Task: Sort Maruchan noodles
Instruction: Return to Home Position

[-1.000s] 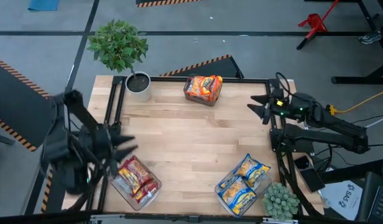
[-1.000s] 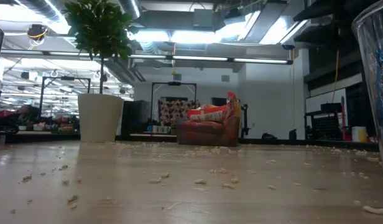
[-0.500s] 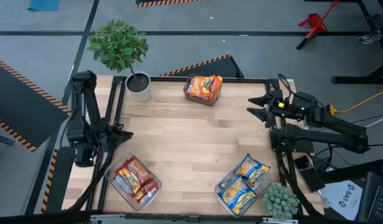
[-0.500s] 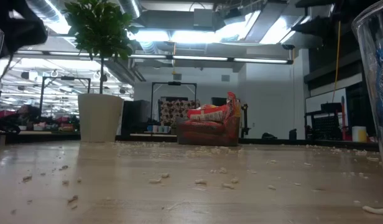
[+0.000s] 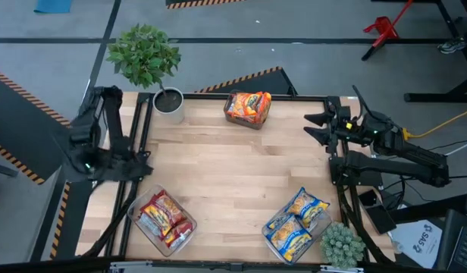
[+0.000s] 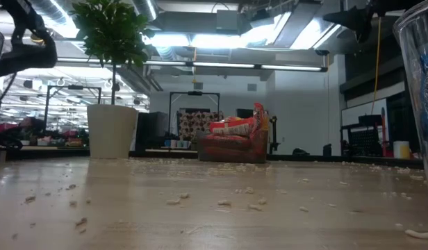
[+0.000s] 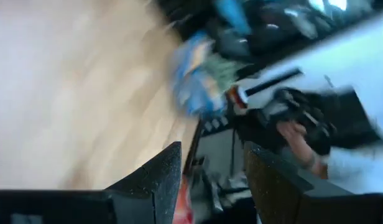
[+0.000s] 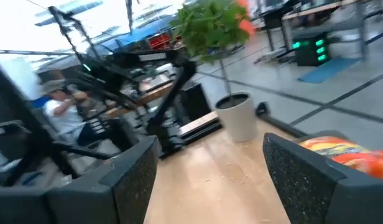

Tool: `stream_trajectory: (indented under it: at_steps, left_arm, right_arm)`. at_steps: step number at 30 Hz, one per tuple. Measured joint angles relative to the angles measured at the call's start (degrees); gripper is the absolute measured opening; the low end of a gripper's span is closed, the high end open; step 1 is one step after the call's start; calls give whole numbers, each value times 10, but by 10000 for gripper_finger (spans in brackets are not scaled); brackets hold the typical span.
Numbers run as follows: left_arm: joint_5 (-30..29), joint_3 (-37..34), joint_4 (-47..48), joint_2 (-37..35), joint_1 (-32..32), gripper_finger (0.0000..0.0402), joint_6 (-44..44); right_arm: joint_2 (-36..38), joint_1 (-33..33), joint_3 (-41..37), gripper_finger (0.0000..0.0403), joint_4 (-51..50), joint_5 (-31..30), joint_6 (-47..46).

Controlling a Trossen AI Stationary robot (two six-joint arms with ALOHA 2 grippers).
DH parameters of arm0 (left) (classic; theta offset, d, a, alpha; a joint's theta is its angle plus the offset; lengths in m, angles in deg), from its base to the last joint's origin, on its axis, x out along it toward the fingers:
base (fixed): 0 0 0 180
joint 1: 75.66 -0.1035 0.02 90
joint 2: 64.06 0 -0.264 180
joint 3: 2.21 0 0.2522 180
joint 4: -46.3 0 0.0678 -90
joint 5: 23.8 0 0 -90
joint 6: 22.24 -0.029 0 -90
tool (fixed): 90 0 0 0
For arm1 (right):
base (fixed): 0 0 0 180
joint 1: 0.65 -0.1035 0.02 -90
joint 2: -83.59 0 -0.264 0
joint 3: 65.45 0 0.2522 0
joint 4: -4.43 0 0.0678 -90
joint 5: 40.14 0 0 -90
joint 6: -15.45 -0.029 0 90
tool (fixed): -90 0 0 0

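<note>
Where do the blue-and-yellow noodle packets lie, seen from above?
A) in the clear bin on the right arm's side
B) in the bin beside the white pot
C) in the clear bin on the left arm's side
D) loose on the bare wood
A: the blue-and-yellow packets fill the clear bin on the right arm's side, next to a small green plant.

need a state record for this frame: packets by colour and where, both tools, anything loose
orange noodle packets: in far bin, top centre of table in the high view
red noodle packets: in left clear bin, bottom left
blue-and-yellow noodle packets: in right clear bin, bottom right
loose packets: none visible
left tool: open, empty, at left table edge
right tool: open, empty, at right table edge
other: potted plant, small green plant
</note>
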Motion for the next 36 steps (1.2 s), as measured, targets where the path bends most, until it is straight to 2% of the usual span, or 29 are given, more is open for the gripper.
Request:
stream_trajectory:
  at_steps: [3, 5, 9, 12, 13, 14, 16, 18, 20, 22, 24, 28, 31, 32, 34, 36]
  left_arm:
    - [-25, 57, -121, 8, -17, 167, -312]
    - [-1, 91, -192, 8, -23, 167, -465]
    - [57, 133, -274, 11, -25, 167, -619]
    - [61, 145, -299, 10, -25, 167, -729]
    - [100, 145, -298, 9, -26, 167, -793]
    - [165, 145, -296, 6, -25, 167, -851]
    - [278, 142, -303, -7, -25, 167, -946]
    - [321, 135, -347, -22, -25, 167, -1038]
    - [357, 119, -363, -49, -26, 167, -1113]
    - [399, 93, -364, -88, -25, 167, -1135]
    - [409, 47, -372, -151, -25, 167, -1125]
    - [416, -72, -485, -287, -15, 167, -1124]
    - [413, -159, -524, -288, -5, 167, -1144]
    - [435, -187, -557, -283, -9, 167, -1139]
    - [476, -251, -673, -287, -18, 167, -1125]
    - [450, -324, -773, -288, -27, 167, -1113]
  right_arm:
    - [-3, 0, 0, 280, -1, -37, 14]
    - [-3, 0, 0, 280, -8, -73, 11]
    - [-3, 0, 0, 280, -57, -115, 6]
    - [-3, 0, 0, 280, -84, -115, -36]
    - [-3, 0, 0, 280, -82, -111, -36]
    - [-3, 0, 0, 280, -72, -95, -27]
    - [-4, 0, 0, 280, -43, -41, -9]
    - [-6, 0, 0, 280, -14, -2, -4]
    - [-7, 0, 0, 280, 9, 5, 1]
    - [-9, 0, 0, 280, 26, 3, 5]
    - [-10, 2, -3, 280, 34, 1, 14]
    - [-9, 15, -8, 280, 36, 23, 5]
    - [-10, 21, -31, 280, 74, 68, -8]
    - [-11, 23, -45, 280, 97, 84, -16]
    - [-9, 23, -86, 280, 167, 108, -38]
    - [-12, 23, -144, 280, 260, 124, -72]
